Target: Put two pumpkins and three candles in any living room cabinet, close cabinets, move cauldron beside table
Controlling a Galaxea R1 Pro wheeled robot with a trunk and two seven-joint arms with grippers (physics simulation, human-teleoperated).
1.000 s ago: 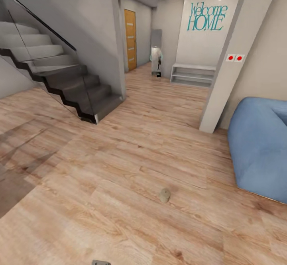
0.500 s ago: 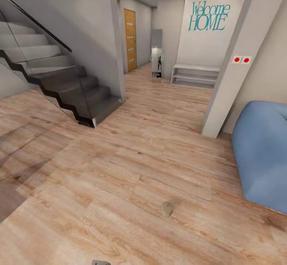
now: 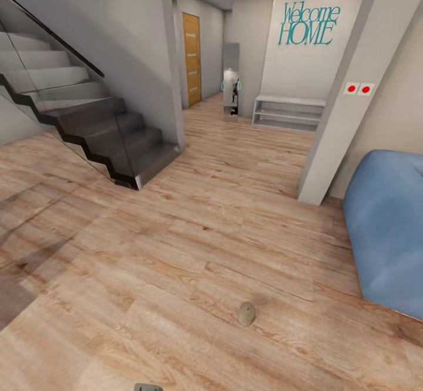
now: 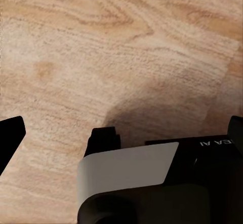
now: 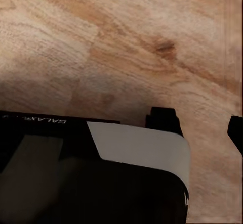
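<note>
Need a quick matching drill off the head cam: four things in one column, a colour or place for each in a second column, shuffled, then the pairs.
Things:
1. candle
2. beanbag
3. staircase
4. door

Descriptions:
A. orange-brown wood, far down the hallway
B. blue, at the right edge of the head view
C. dark steps behind a glass panel, at the left
D. grey-beige, lying on its side on the wood floor

Pairs: 1-D, 2-B, 3-C, 4-A

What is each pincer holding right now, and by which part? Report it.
Nothing is held. The left pincer and right pincer have only bare wood floor between their fingers. One candle lies on the floor ahead, ungrasped.
</note>
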